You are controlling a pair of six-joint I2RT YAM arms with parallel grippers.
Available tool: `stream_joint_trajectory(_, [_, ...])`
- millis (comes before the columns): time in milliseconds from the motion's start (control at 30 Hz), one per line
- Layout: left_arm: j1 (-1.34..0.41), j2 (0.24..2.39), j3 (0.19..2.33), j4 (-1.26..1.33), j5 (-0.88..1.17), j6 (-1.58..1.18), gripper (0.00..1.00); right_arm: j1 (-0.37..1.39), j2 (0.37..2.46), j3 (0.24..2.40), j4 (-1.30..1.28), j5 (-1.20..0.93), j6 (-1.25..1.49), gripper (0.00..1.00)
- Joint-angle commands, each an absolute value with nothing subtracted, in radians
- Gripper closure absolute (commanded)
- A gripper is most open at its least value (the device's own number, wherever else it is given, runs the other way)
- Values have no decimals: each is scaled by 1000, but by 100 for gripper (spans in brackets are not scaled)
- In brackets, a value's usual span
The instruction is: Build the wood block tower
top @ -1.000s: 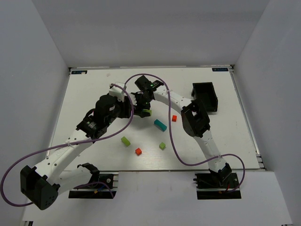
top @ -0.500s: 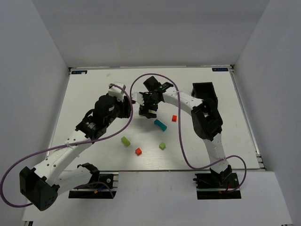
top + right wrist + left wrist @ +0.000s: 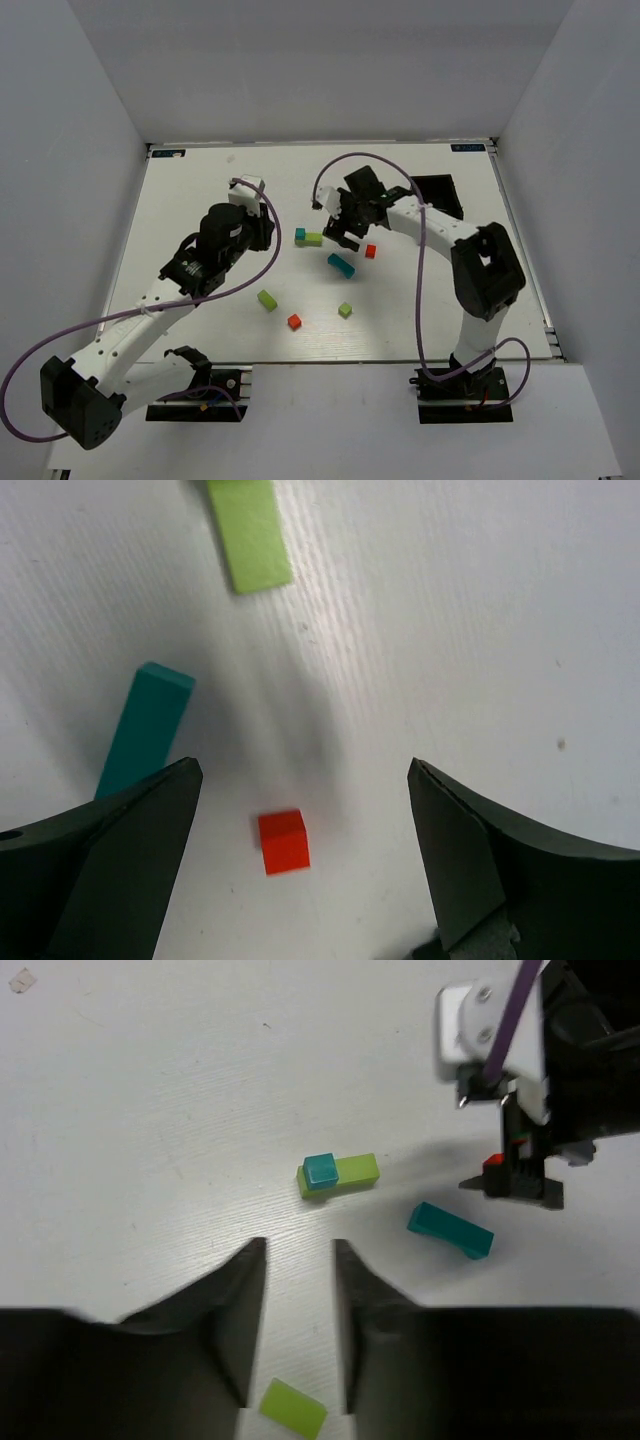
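Note:
A small teal cube (image 3: 300,233) sits on one end of a lime-green block (image 3: 315,239) lying on the white table (image 3: 200,190); both show in the left wrist view (cube (image 3: 320,1170), block (image 3: 352,1170)). A teal bar (image 3: 341,265) and a red cube (image 3: 370,251) lie just right of them. My right gripper (image 3: 346,234) is open and empty; in its wrist view the gripper (image 3: 302,770) is above the red cube (image 3: 283,841), with the teal bar (image 3: 148,726) at its left. My left gripper (image 3: 268,236) is open and empty, left of the stack (image 3: 298,1250).
A loose lime block (image 3: 267,299), a second red cube (image 3: 294,321) and a small lime cube (image 3: 345,310) lie nearer the arm bases. The black open-topped box (image 3: 445,190) stands at the back right, partly behind the right arm. Grey walls enclose the table.
My right gripper has drawn back to the right from the lime block, which now lies uncovered with the teal cube on it. My left gripper has hardly moved.

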State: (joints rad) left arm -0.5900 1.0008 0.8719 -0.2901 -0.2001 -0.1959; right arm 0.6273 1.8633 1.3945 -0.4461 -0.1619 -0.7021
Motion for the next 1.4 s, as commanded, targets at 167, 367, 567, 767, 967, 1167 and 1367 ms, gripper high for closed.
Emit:
stream_joint_trajectory(167, [-584, 965, 839, -278, -166, -157, 100, 540, 1714, 1368, -495, -331, -609, 91])
stream_joint_trajectory(367, [-584, 1014, 839, -296, -137, -127, 56, 509, 1652, 1273, -492, -347, -702, 98])
stream_joint_trajectory(567, [-584, 1066, 859, -319, -107, -115, 36, 483, 1713, 1285, -592, -374, -856, 41])
stream_joint_trajectory(767, [-584, 1066, 859, -319, -98, -115, 36, 477, 1766, 1287, -581, -316, -864, 34])
stream_joint_trajectory(967, [-584, 1066, 859, -319, -89, -115, 36, 477, 1798, 1282, -571, -279, -862, 28])
stream_joint_trajectory(1167, [-584, 1066, 859, -319, -89, -115, 36, 477, 1833, 1272, -543, -253, -864, 25])
stream_joint_trajectory(1367, [-584, 1066, 859, -319, -80, -115, 36, 480, 1861, 1275, -526, -232, -859, 25])
